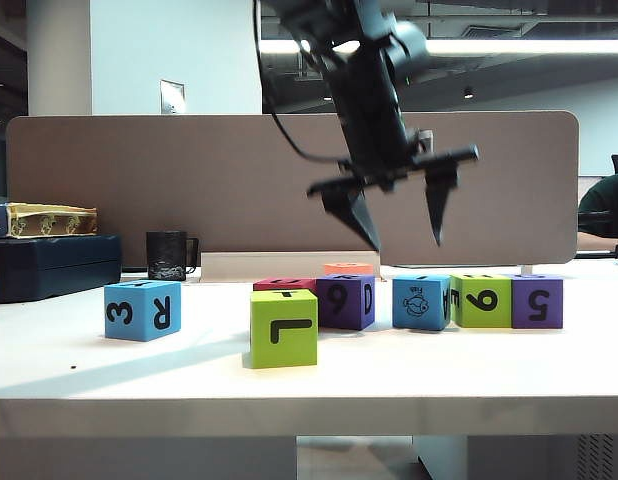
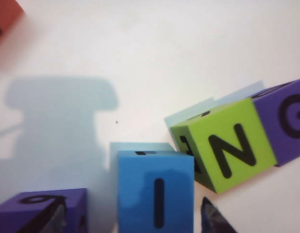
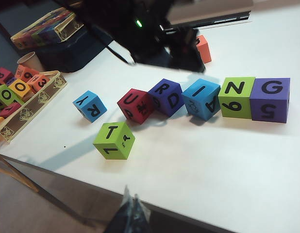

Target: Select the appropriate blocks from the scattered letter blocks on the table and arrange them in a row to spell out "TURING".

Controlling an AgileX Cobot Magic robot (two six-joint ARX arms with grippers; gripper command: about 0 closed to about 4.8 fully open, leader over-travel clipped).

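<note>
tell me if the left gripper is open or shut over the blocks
Open. In the exterior view the left gripper hangs above the blue I block with its two fingers spread apart, nothing between them.

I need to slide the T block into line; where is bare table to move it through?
Bare table lies along the front edge, before the green T block and the row. Crowded: U block through purple G block, left hand hovering above.

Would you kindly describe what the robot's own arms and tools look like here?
The left arm is black, trailing a black cable, with a green indicator light. Its left tool has a horizontal bar carrying two dark, tapering pointed fingers. The right tool shows only dark fingertips.
</note>
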